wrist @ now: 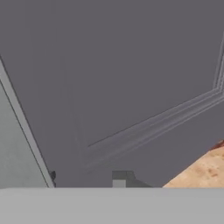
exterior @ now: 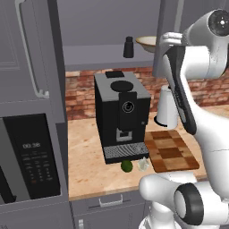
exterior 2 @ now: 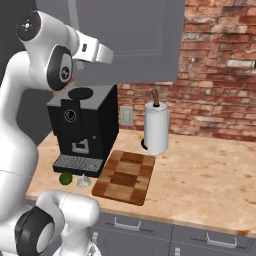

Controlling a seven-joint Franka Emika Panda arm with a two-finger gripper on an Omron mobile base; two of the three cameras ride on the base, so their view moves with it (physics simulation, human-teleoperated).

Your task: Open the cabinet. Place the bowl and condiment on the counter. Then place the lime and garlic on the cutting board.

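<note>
The cabinet's left half stands open, and on its shelf [exterior: 96, 51] are the slim black condiment [exterior: 129, 47] and, to its right, the cream bowl [exterior: 146, 42], partly hidden by the right door. My hand is raised against the right cabinet door [exterior 2: 135, 40]. That grey panel fills the hand view. Of the gripper [wrist: 86, 178] I see just the tips, so its state is unclear. Down on the counter [exterior: 89, 152], the dark-green lime [exterior: 126, 166] [exterior 2: 65, 178] and whitish garlic [exterior: 143, 164] [exterior 2: 83, 182] lie in front of the coffee machine. The checkered cutting board [exterior: 172, 150] [exterior 2: 127, 176] lies to their right.
A black coffee machine [exterior: 121, 112] [exterior 2: 85, 125] stands under the open shelf. A white paper-towel roll [exterior 2: 156, 127] stands behind the board. The tall grey unit with the black microwave [exterior: 31, 156] closes off the left. Bare counter [exterior 2: 210, 175] stretches right, with a brick wall behind.
</note>
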